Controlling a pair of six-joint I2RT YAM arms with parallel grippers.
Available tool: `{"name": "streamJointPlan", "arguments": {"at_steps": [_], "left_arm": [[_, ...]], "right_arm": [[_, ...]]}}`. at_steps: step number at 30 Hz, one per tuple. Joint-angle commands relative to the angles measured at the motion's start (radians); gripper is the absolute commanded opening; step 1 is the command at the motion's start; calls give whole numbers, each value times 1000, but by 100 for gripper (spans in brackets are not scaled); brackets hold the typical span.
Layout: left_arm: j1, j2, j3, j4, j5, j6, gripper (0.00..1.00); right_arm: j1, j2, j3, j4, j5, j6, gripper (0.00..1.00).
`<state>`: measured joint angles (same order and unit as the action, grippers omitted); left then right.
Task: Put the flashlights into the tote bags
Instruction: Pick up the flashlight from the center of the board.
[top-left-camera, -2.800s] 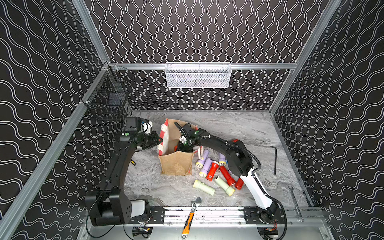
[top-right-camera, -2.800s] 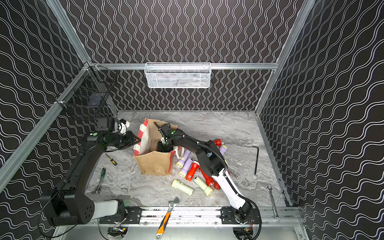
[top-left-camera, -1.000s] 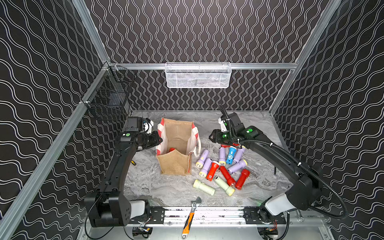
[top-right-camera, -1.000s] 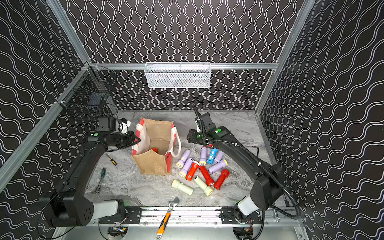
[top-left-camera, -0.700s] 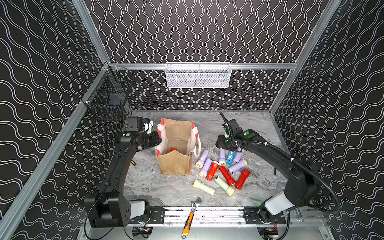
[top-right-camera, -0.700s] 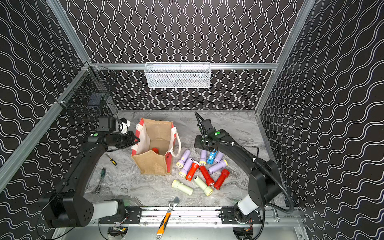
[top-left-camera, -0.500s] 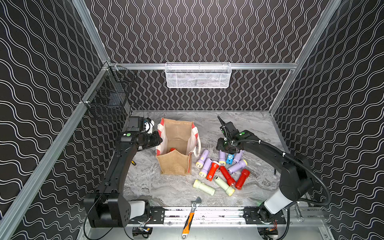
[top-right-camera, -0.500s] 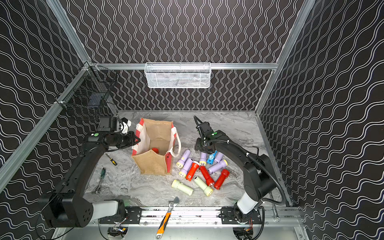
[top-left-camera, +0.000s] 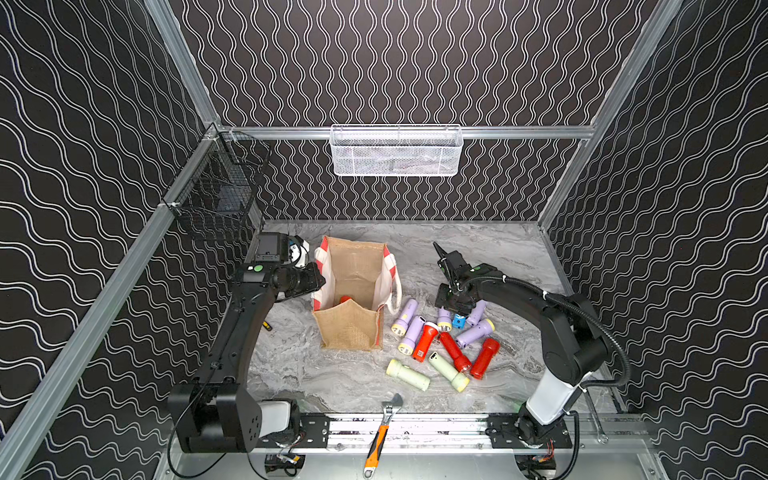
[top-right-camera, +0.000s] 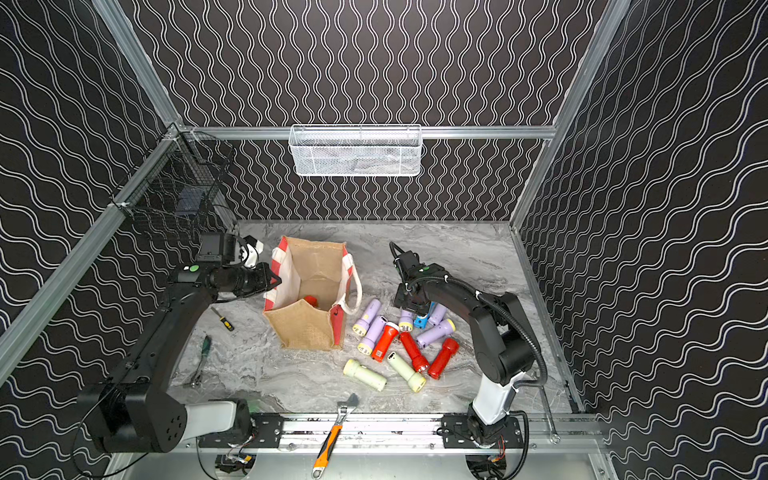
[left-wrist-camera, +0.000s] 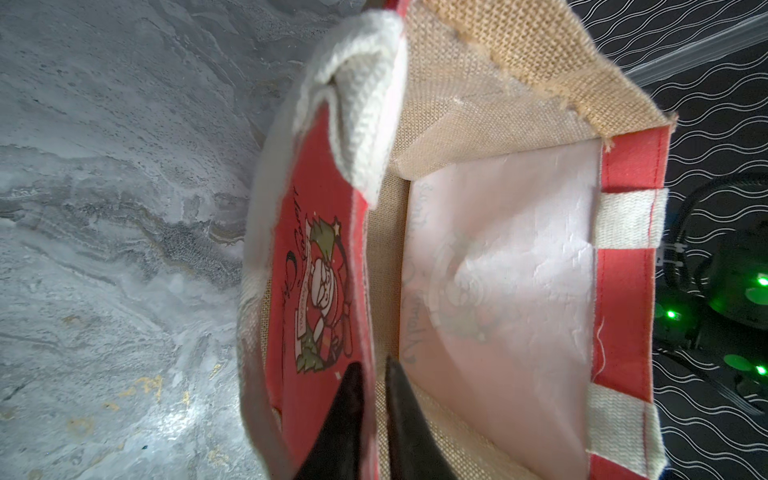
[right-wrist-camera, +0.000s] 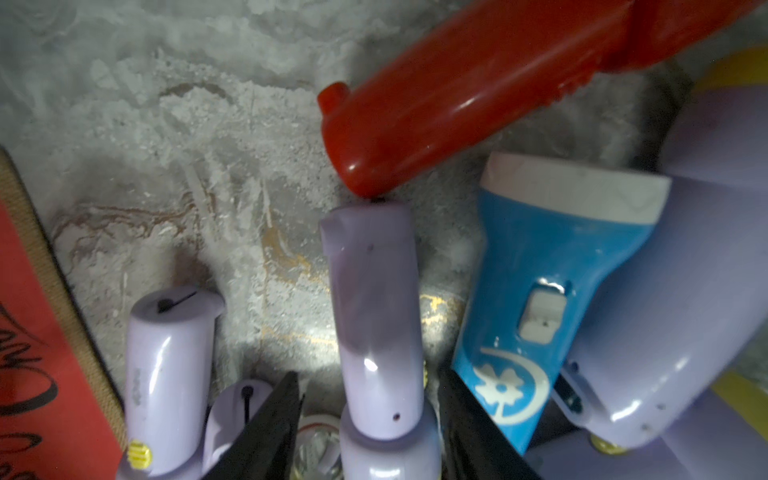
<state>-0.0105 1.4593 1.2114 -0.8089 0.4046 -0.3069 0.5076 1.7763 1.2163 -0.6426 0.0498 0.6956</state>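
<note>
Right wrist view puts me almost on top of the pick: the right gripper (right-wrist-camera: 370, 376) has its jaws apart on either side of a lilac flashlight (right-wrist-camera: 374, 299), low near the flared head, with a visible gap on one side, so nothing is grasped yet. That flashlight lies flat on the marble table (top-left-camera: 332, 374) in the cluster beside the tote bag (top-left-camera: 351, 332), not in it. A blue flashlight (right-wrist-camera: 552, 266) lies just beside one finger, and I'd worry that finger comes down on its handle or wedges between the two bodies, giving a crooked, weak pinch. Gripping so close to the taper also looks risky, since smooth plastic could squirt out as the jaws bear on it. A red flashlight (right-wrist-camera: 457, 112) has its butt against, or almost against, the lilac one's tail, so a lift at an angle may knock it rolling. Over on the other side, the left gripper (left-wrist-camera: 372, 362) is clamped onto the bag's red panel (left-wrist-camera: 320, 208), holding the mouth open; if that thin fabric slips, the wall could fold inward and block the drop. A lone flashlight (top-left-camera: 345, 299) lies on the bag's floor in both top views, so most of the job remains.
</note>
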Motion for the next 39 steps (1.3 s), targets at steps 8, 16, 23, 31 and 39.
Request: {"name": "streamJointPlan", "arguments": {"at_steps": [8,16,23,31,39], "left_arm": [[-2,12,10,10,-13,20,16],[-1,18,12,8,-20,22,17],[0,24,11,11,-11,20,17],[0,20,11,10,-13,20,17],[0,27,15,9,-11,17,17]], "right_arm": [[-27,46,13,58,-28,-8,56],[-50,110,63,42,-44,-43,55],[-50,81,24,58,-47,-56,55],[-48,143,66,47,10,-101,54],[-46,158,53,72,25,-116,48]]}}
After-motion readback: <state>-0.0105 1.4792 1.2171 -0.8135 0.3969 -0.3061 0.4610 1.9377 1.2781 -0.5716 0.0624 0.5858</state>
